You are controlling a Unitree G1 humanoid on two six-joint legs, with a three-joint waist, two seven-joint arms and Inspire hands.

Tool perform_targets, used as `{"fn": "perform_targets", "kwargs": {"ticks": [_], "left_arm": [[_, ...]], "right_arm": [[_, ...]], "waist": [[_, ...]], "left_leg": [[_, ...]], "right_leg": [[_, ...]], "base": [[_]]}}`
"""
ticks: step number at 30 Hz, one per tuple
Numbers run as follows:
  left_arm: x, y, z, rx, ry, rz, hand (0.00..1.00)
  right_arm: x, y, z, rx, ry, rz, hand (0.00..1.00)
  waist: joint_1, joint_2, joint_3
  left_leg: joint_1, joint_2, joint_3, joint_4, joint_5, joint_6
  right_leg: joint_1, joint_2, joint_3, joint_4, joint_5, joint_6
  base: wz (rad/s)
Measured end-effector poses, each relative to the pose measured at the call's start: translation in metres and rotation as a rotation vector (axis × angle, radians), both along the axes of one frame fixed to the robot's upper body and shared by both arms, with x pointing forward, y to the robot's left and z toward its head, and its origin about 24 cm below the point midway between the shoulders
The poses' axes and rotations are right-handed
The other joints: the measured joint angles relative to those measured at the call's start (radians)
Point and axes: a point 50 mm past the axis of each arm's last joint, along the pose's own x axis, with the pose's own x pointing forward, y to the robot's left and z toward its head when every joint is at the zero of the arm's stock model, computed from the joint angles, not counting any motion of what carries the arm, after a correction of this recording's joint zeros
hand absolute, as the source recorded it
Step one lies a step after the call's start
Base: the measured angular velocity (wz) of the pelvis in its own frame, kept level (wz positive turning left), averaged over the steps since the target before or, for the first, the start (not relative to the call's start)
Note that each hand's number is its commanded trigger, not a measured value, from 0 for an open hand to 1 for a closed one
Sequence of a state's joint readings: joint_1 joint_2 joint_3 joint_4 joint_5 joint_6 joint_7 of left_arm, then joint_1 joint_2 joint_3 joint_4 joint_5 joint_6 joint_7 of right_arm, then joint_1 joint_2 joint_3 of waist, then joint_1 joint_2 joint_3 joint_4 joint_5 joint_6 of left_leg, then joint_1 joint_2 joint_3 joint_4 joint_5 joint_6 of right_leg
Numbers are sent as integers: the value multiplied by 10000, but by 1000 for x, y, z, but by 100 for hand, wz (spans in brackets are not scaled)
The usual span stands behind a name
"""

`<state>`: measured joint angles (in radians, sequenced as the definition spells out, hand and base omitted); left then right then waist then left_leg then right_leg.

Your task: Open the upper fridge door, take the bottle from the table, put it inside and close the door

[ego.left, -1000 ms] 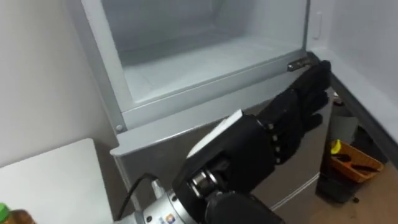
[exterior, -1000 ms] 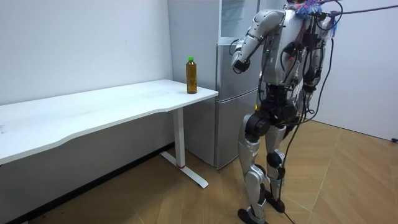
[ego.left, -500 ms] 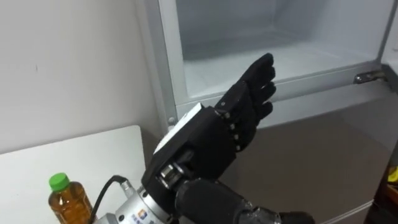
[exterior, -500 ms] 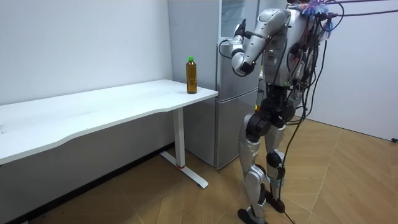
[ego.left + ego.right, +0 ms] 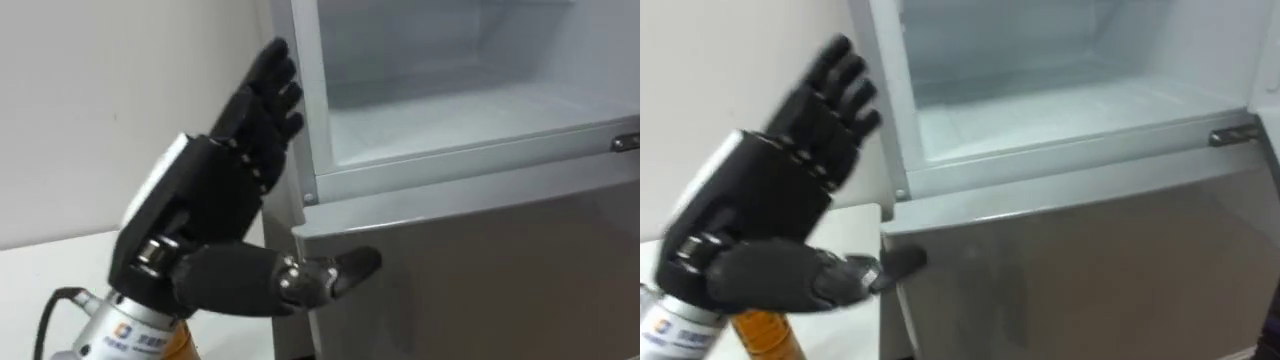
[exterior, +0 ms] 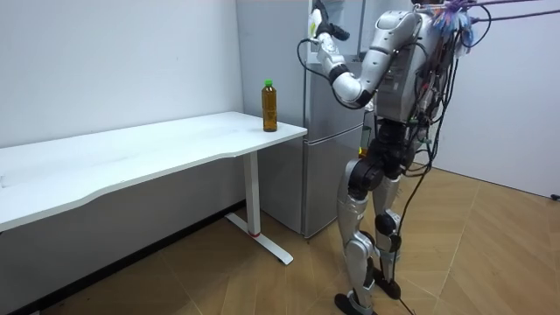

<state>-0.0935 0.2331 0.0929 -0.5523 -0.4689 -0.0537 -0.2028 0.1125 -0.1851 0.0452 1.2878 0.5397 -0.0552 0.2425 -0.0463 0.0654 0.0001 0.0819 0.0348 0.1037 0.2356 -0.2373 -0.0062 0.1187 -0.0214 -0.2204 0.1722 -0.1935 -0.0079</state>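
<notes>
Left hand (image 5: 200,215) is raised, thumb side toward the head camera, fingers straight and spread, thumb sticking out sideways toward the fridge; it holds nothing. Its fingertips lie against the pale wall (image 5: 100,100) just beside the left edge of the open upper compartment (image 5: 450,110).

The bottle (image 6: 269,106) is a slim, clear one filled with amber liquid and topped by a green cap. It stands upright on the white surface (image 6: 131,153), near the corner of the surface that lies closest to the fridge (image 6: 328,140).

The room view gives the bottle whole, cap to base, and shows the robot standing upright on the wooden floor (image 6: 490,254) in front of the fridge, with its left arm lifted high at the level of the upper compartment. The right eye view gives a piece of the amber body of the bottle (image 5: 765,335) under the wrist at the lower edge, beside a bare patch of the surface (image 5: 855,225). Both eye views look into the upper compartment, with its white walls and bare shelf floor, above the closed grey lower door (image 5: 470,250), with a metal hinge (image 5: 625,143) at the right edge.

The hand (image 6: 317,19) is well above the bottle and apart from it, shifted toward the fridge; the bottle stands below the wrist, untouched
</notes>
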Motion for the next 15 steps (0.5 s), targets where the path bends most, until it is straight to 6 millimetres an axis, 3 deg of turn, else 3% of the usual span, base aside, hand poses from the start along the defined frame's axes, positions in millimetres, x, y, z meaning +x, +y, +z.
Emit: {"fn": "perform_targets", "kwargs": {"ticks": [3, 6, 10, 15], "left_arm": [[-5, 17, 2, 272, -215, 1495, 0], [-13, 35, 9, 160, -842, 3096, 0], [-30, 58, 14, -487, -1393, 5056, 0], [-49, 86, 14, -1114, -1740, 7532, 0]], "right_arm": [[-6, 3, -1, 53, 81, -255, 0], [-13, 1, -1, -70, 89, -344, 0], [-19, 1, -1, -206, 38, -382, 0], [-28, -3, 0, -342, 14, -707, 0]], "waist": [[307, -227, 24], [769, -235, 27], [915, -196, 25], [1236, 51, 51]], "left_leg": [[5, -49, -249, 12, 24, -40], [4, -64, -264, -5, 25, -41], [-28, -137, -522, -17, 25, -41], [4, -174, -673, -10, 24, -39]], "right_leg": [[-5, -27, -205, -27, -77, -12], [30, -51, -312, -41, -82, -9], [101, -96, -436, -70, -116, 45], [227, -123, -589, -79, -140, 76]], "base": [[28], [6], [13], [8]]}}
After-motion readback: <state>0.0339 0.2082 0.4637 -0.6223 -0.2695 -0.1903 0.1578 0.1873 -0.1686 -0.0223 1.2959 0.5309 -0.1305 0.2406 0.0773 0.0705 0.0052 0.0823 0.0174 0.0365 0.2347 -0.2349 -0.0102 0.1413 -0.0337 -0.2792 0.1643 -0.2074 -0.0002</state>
